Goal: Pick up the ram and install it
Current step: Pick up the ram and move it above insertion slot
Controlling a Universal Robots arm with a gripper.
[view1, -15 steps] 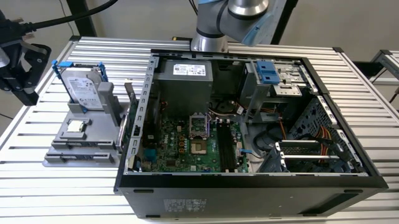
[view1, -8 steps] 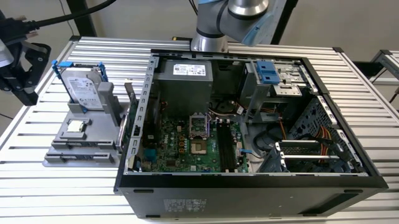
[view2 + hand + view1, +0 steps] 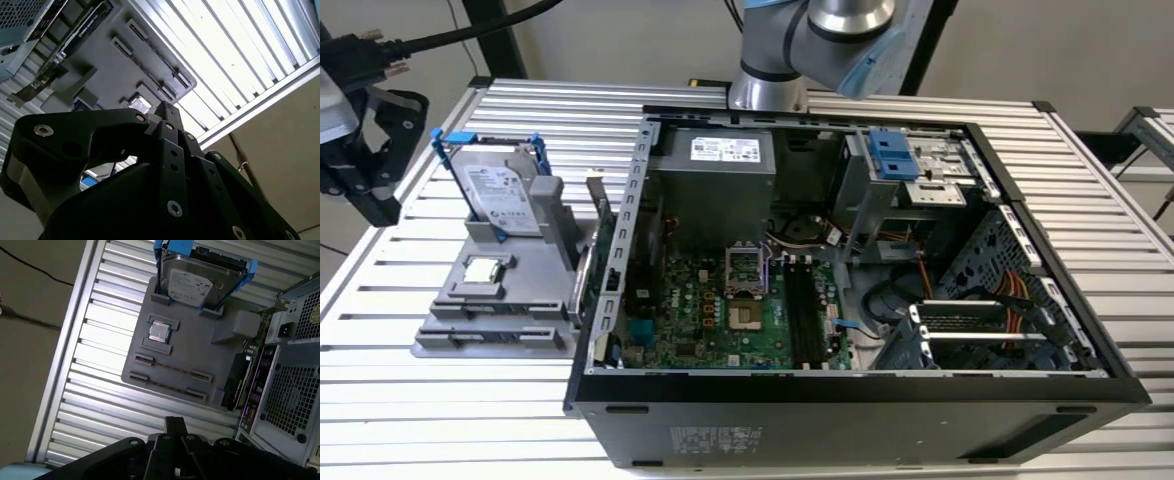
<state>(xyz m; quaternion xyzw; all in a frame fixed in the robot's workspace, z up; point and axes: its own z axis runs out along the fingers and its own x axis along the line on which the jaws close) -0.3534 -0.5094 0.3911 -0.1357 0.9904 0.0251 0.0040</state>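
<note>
Ribbed metal tabletop (image 3: 454,420) carried the open computer case (image 3: 854,395) and a grey parts tray (image 3: 534,290), while my pincer (image 3: 376,195) hung at the exterior view's upper left, and it was pressed together.

Ribbed shiny metal table (image 3: 480,420); matt grey, prob. plastic tray (image 3: 200,355)

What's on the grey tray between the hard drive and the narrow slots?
A square processor chip sits in a recess there, as the first wrist view shows.

Thin ram (image 3: 171,369) on edge in gray holder (image 3: 200,347)
</note>
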